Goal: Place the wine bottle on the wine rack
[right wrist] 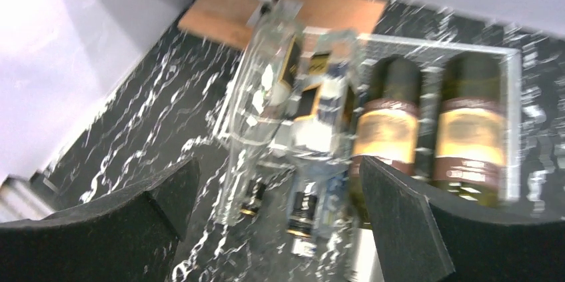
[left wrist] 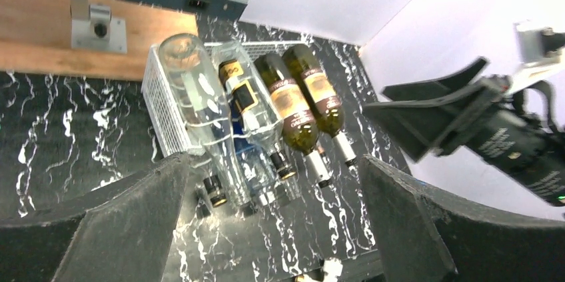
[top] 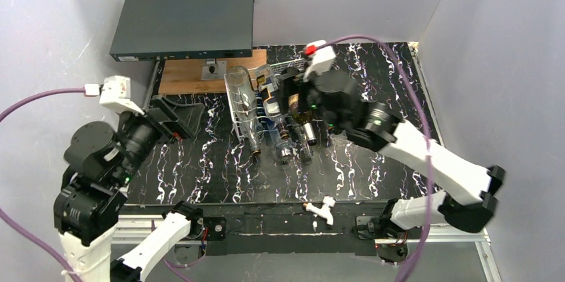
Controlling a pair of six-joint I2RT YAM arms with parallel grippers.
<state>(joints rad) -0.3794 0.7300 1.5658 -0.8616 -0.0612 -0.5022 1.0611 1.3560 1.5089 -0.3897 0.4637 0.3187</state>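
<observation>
The white wire wine rack (top: 288, 65) lies mid-table and holds several bottles on their sides, necks toward me. A tall clear bottle (top: 242, 105) lies at its left, then a clear bottle with a dark label (left wrist: 245, 103) and two dark green bottles with tan labels (left wrist: 291, 105). My right gripper (top: 291, 92) hovers over the rack's right part, open and empty; its view shows the clear bottle (right wrist: 261, 105), the dark bottles (right wrist: 390, 125) and the rack's rim (right wrist: 513, 95). My left gripper (top: 174, 117) is open and empty, left of the rack (left wrist: 163, 92).
A dark grey flat metal box (top: 183, 22) stands at the back left, over a wooden board (top: 193, 75) with a metal bracket. White walls close in the left, back and right sides. A small white piece (top: 325, 207) lies at the table's front edge.
</observation>
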